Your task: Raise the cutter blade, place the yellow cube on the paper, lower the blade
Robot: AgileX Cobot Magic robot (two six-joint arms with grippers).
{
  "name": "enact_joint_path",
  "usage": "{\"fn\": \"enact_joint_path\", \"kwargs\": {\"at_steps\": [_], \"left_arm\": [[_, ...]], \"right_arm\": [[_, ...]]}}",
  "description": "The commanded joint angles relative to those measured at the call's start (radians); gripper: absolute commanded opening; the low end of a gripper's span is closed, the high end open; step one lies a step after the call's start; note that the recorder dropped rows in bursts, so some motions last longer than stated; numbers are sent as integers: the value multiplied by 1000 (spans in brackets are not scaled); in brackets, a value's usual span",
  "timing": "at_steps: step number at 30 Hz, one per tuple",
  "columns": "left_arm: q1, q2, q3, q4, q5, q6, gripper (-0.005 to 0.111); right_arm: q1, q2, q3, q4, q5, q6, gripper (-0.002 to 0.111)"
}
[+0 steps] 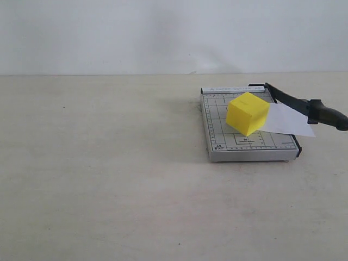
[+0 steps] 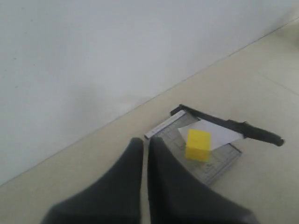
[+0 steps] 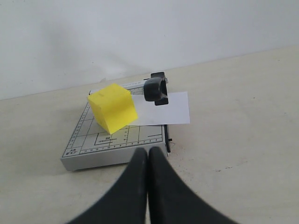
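The yellow cube [image 1: 247,113] rests on the grey gridded cutter base [image 1: 239,155], with one edge on the white paper [image 1: 288,120]. The paper sticks out past the base's right edge. The black cutter blade [image 1: 293,101] slants up from its far hinge, its thick handle [image 1: 329,115] hanging above the paper. Neither gripper shows in the exterior view. My left gripper [image 2: 144,140] is shut and empty, held high and well back from the cube [image 2: 198,144] and blade [image 2: 233,125]. My right gripper [image 3: 148,150] is shut and empty, well back from the base, facing the cube [image 3: 112,106], handle [image 3: 155,88] and paper [image 3: 173,109].
The beige tabletop [image 1: 109,179] stretches left of and in front of the cutter. A plain white wall [image 1: 163,32] runs behind the table's far edge.
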Motion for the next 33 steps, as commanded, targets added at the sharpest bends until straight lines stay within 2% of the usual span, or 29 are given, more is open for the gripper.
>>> {"fn": "enact_joint_path", "kwargs": {"at_steps": [1, 2, 5, 7, 10, 11, 12, 13, 18, 20, 22, 24, 29, 33], "left_arm": [[19, -224, 442, 125, -518, 62, 4], [34, -286, 560, 139, -744, 67, 4], [89, -407, 875, 133, -1113, 67, 4], [118, -476, 1013, 97, -1184, 65, 4], [174, -586, 1233, 13, -1174, 55, 4], [210, -672, 1359, 13, -1174, 55, 4], [225, -706, 1404, 13, -1174, 55, 4], [265, -787, 1500, -2, -1174, 55, 4], [407, -1066, 1754, -2, -1141, 55, 4], [482, -1212, 1882, -2, -1138, 55, 4], [525, -1300, 1969, -2, -1138, 55, 4], [550, -1341, 2016, -2, -1138, 55, 4], [558, -1341, 2016, -6, -1093, 55, 4], [630, -1341, 2016, -32, -1026, 64, 4]], "right_arm": [[0, -5, -1, -3, -2, -2, 0], [0, -5, -1, -3, -2, -2, 0], [0, -5, -1, -3, -2, -2, 0], [0, -5, -1, -3, -2, -2, 0], [0, -5, -1, -3, -2, -2, 0], [0, -5, -1, -3, -2, -2, 0], [0, -5, -1, -3, -2, -2, 0], [0, -5, -1, -3, -2, -2, 0], [0, -5, -1, -3, -2, -2, 0], [0, -5, -1, -3, -2, -2, 0], [0, -5, -1, -3, -2, -2, 0], [0, -5, -1, -3, -2, -2, 0], [0, -5, -1, -3, -2, -2, 0], [0, -5, -1, -3, -2, -2, 0]]}}
